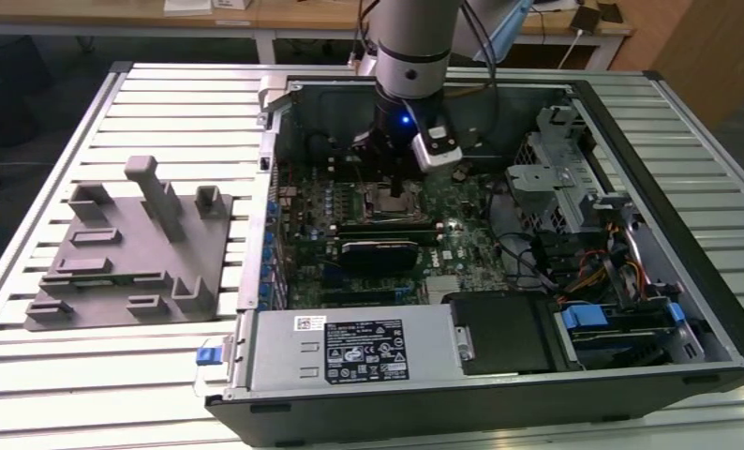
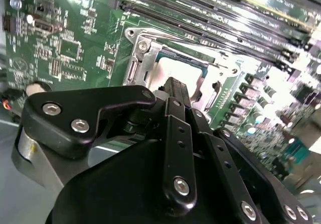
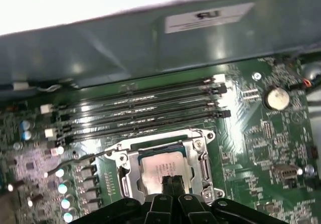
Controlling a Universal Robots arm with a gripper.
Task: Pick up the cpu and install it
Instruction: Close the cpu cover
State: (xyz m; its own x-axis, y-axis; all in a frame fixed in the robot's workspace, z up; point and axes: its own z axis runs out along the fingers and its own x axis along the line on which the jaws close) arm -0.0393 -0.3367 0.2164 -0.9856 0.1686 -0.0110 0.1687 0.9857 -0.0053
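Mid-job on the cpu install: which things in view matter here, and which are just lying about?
In the job: cpu lying in the socket frame; gripper, shut, directly over it.
Lying about: grey fixture block on the table; memory slots; coin battery; power supply.

Pale silver cpu [image 3: 159, 164] flat in socket [image 3: 124, 170].

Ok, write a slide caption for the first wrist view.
Closed gripper poised at the cpu lying in the motherboard's metal-framed socket, with the memory slots beyond.
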